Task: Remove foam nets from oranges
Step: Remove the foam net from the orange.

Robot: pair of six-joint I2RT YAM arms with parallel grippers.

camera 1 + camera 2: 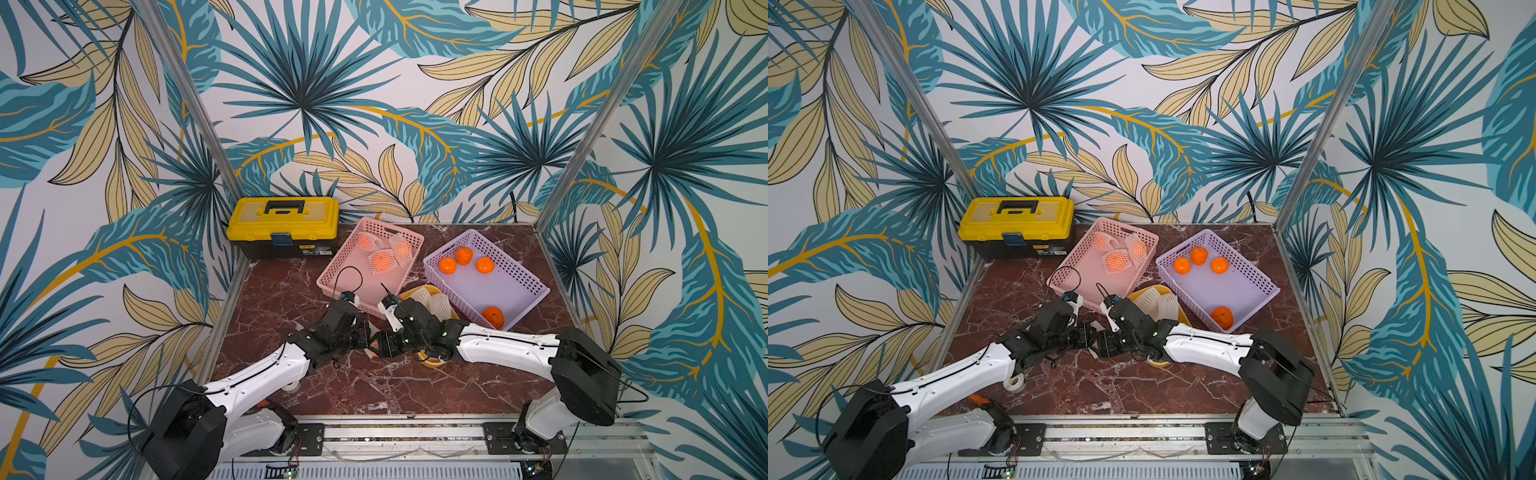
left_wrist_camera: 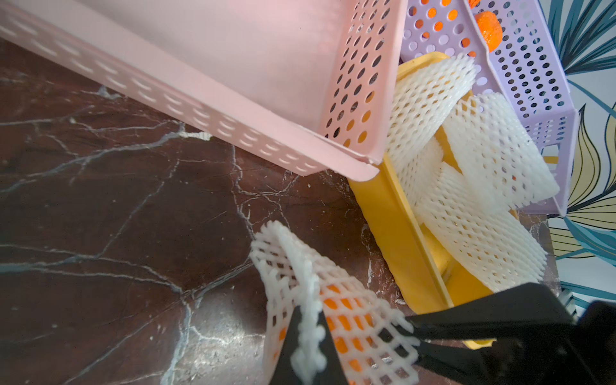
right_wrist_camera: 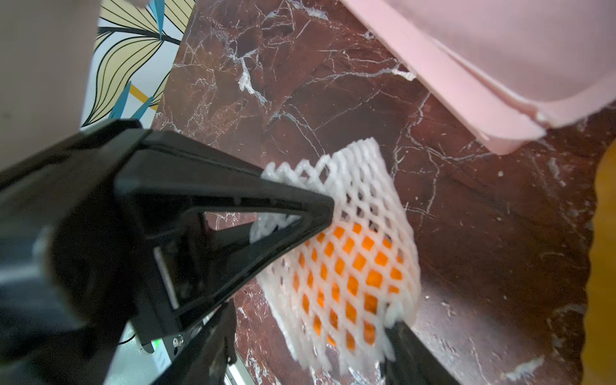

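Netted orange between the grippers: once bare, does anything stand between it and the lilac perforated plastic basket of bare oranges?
Yes: the yellow plastic tray holding empty white foam nets lies between the netted orange and the lilac perforated basket.

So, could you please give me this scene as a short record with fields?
left gripper: shut on the edge of the foam net that covers the held orange
right gripper: jaws apart on either side of that orange; grip unclear
pink basket: three netted oranges
purple basket: four bare oranges
yellow bowl: empty foam nets
marble table: yellow toolbox at the back
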